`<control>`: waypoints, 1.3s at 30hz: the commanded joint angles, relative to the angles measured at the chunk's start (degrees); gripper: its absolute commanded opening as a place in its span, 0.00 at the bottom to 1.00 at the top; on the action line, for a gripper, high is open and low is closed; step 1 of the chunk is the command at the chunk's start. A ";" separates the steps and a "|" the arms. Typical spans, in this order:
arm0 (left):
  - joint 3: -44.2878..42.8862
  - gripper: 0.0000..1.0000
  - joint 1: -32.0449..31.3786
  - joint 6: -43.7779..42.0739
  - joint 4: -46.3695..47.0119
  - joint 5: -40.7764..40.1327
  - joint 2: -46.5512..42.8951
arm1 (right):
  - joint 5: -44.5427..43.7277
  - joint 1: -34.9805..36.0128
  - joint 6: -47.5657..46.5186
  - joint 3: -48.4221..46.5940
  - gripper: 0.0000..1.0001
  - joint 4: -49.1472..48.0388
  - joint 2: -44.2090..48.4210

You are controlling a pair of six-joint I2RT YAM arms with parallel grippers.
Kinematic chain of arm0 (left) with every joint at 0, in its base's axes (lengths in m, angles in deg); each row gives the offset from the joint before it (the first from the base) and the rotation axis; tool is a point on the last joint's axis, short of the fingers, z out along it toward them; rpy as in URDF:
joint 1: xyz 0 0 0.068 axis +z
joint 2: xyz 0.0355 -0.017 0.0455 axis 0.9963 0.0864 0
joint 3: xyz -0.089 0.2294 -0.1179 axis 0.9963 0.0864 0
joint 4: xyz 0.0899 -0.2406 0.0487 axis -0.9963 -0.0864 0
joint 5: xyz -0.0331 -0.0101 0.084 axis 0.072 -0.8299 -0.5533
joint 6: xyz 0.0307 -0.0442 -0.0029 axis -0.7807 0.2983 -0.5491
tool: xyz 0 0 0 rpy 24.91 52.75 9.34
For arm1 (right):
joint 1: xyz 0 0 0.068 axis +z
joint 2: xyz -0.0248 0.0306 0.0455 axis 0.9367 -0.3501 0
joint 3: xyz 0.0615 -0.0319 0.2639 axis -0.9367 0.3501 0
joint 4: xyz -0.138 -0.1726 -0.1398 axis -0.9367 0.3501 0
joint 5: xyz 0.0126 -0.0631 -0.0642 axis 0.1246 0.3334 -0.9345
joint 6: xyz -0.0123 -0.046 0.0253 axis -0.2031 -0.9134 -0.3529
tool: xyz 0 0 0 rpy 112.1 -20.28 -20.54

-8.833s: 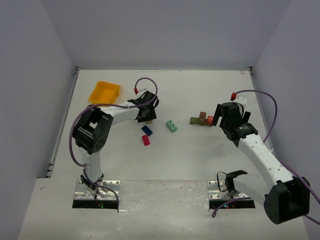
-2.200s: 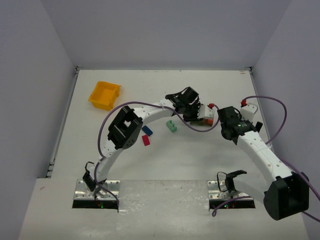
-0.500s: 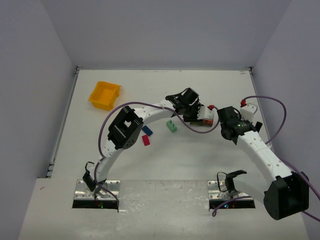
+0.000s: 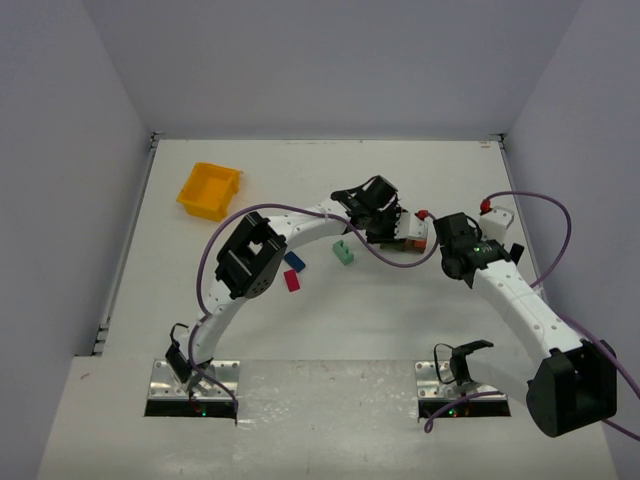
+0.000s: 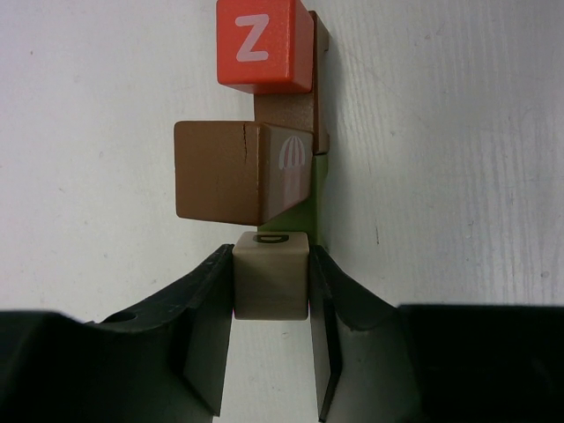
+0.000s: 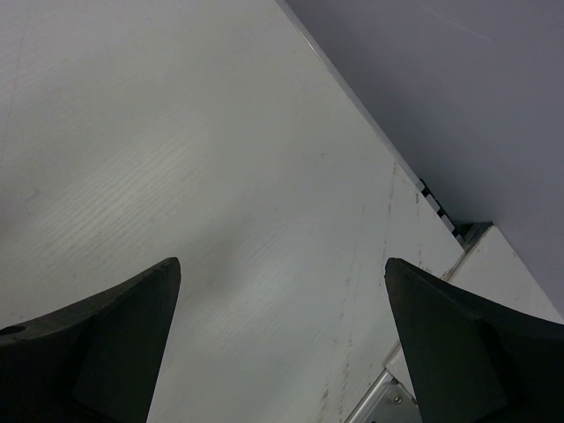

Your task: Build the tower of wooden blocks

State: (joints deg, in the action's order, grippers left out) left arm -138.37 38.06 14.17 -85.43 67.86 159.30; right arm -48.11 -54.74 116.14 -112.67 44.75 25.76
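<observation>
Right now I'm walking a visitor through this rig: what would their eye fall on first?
The left gripper, shut on a tan block next to a brown block and a red block marked Z, right of the table's middle. Then the yellow tray at the far left.

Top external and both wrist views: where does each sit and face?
Top external: above and behind both arms, looking down on them and the white table.
Left wrist: faces down; left gripper holds a tan wooden cube by the wood block tower.
Right wrist: faces table and grey wall; open right gripper shows.
Shared: top and left wrist both show that tower.
</observation>
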 commanded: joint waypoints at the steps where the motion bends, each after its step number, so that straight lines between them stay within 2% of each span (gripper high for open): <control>1: 0.07 0.32 -1.01 0.41 -0.29 1.21 -1.11 | -2.81 0.18 0.82 -2.23 0.99 0.00 0.06; 34: -0.39 0.31 -1.18 1.87 0.99 0.95 -0.76 | -2.55 0.18 0.73 -2.23 0.99 -0.11 -0.06; 39: -0.22 0.44 -1.25 1.76 1.08 0.68 -0.83 | -2.56 0.18 0.57 -2.30 0.99 -0.09 -0.06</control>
State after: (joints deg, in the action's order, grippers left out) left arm -138.33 37.81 15.61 -85.41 67.84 159.30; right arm -48.10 -54.74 116.12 -112.67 44.75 25.76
